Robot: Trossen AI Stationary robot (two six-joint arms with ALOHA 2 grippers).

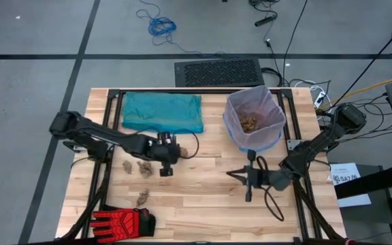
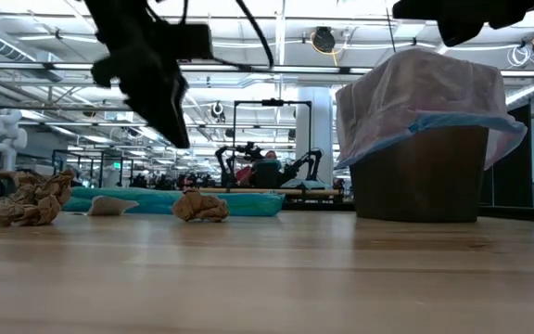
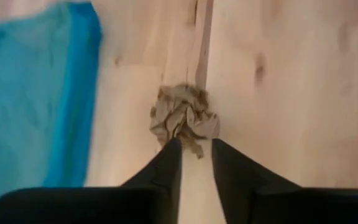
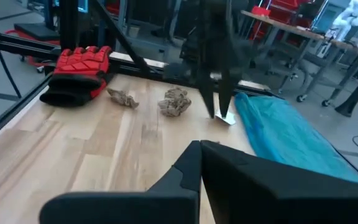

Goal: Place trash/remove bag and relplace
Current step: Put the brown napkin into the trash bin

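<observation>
- Grey concrete floor (image 1: 33,41), dark seams.
- Blue cable (image 1: 160,26) coiled on floor.
- Black ribbed mat (image 1: 218,72) at table edge.
- Ceiling strip lights (image 2: 276,23).
- Light wooden table (image 1: 203,197).

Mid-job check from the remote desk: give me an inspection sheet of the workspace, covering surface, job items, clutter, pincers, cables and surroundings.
Surface: pale wooden plank table, flat.
Job items: crumpled tan paper wads on the table, one beside the left arm, one nearer the glove; more wads inside the pale lilac plastic liner of the brown bin; folded teal plastic bag lying flat.
Clutter: red-and-black work glove at the table edge.
Pincers: left pincer pointed down over a paper wad, fingers slightly apart; right pincer near the bin, holding nothing.
Cables: blue cable coiled on the floor.
Surroundings: black floor mat behind the table.
</observation>
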